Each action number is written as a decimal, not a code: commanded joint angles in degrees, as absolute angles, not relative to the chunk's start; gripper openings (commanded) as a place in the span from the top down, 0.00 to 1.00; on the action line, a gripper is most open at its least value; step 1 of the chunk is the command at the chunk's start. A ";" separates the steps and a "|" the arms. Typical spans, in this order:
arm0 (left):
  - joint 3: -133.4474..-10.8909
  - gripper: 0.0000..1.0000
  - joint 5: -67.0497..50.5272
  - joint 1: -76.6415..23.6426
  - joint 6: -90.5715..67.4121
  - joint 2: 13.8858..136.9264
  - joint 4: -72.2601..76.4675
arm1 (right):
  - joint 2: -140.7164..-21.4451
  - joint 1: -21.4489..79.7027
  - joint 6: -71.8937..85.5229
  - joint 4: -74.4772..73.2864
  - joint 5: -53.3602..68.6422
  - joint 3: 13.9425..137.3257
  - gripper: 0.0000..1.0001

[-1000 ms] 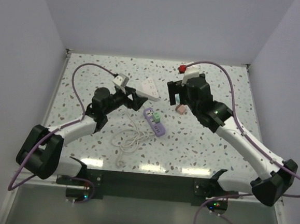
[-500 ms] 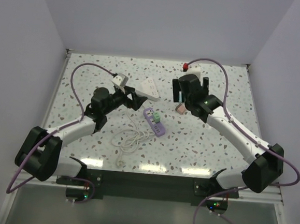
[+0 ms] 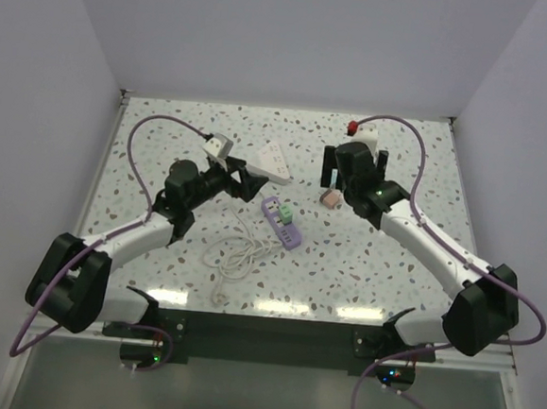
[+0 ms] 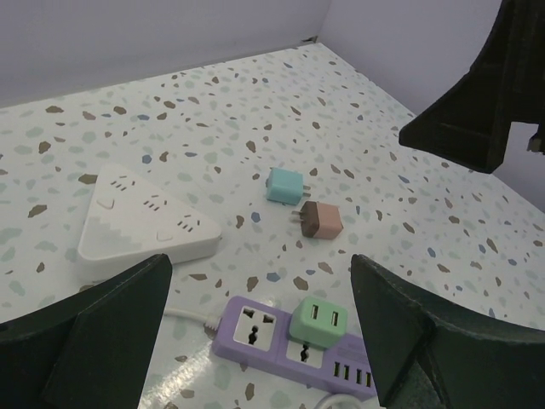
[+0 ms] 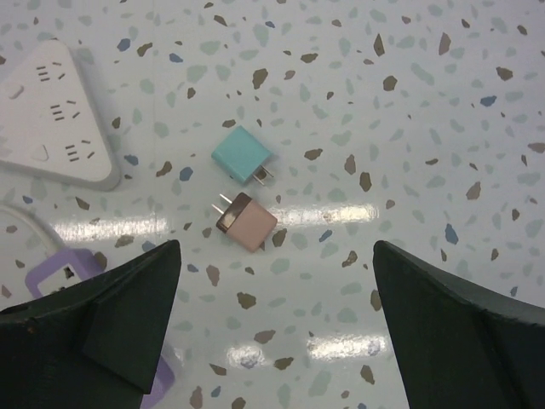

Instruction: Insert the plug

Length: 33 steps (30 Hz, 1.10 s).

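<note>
While the left hand [image 4: 260, 264] hovers wide open by the purple power strip [image 4: 285, 336], teal plug [image 5: 243, 153] and pink plug [image 5: 247, 223] lie loose on the tabletop [image 3: 363, 268] at its two o'clock, beneath the right hand [image 5: 277, 247], equally wide. Pickup looks the step in hand: descend, close on one plug.

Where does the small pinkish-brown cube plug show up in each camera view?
Top external: the pinkish-brown cube plug lies right of centre on the table.
Left wrist: plug just right of centre.
Right wrist: plug just left of centre.
Shared landmark: the white triangular power strip, to the plug's left in every view.
</note>
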<state>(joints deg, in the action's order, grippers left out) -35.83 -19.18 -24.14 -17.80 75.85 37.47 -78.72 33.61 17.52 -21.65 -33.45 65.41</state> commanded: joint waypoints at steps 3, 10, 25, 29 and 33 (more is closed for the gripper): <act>-34.90 0.08 -18.11 -24.26 -16.61 72.34 38.41 | -80.24 27.69 26.80 -15.82 -27.61 62.93 0.01; -34.28 0.08 -17.84 -24.26 -16.08 71.10 38.14 | -89.63 25.22 28.83 -16.17 -22.94 64.60 0.01; -34.01 0.07 -17.14 -24.26 -14.68 71.28 37.79 | -98.52 21.36 5.46 -10.80 -0.47 64.60 0.01; -34.01 0.07 -16.70 -24.26 -14.41 71.37 37.62 | -101.86 19.34 2.20 -14.24 3.68 67.14 0.01; -34.19 0.07 -16.70 -24.26 -14.24 71.28 37.35 | -103.62 18.90 0.44 -14.50 7.38 67.85 0.01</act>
